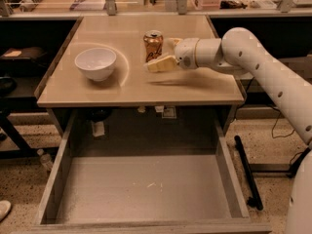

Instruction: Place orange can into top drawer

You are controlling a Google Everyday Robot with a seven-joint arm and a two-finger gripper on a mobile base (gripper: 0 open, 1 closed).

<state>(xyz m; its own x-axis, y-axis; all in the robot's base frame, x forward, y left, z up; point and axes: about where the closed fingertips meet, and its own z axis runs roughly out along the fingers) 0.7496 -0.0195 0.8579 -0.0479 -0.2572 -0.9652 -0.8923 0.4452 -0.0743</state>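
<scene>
The orange can (153, 42) stands upright on the beige tabletop, right of the middle. My gripper (160, 54) reaches in from the right at can height, open. Its near finger (160, 64) lies in front of the can's lower right side, and its far finger (173, 42) is behind and to the right. The can stands at the mouth of the fingers; I cannot tell whether they touch it. The top drawer (141, 189) is pulled fully out below the table's front edge, with a bare grey bottom.
A white bowl (96, 63) sits on the left of the tabletop (195, 89). A shelf with clutter runs along the back. My white arm (263, 67) crosses the table's right edge. A black bar (247, 172) lies on the floor right of the drawer.
</scene>
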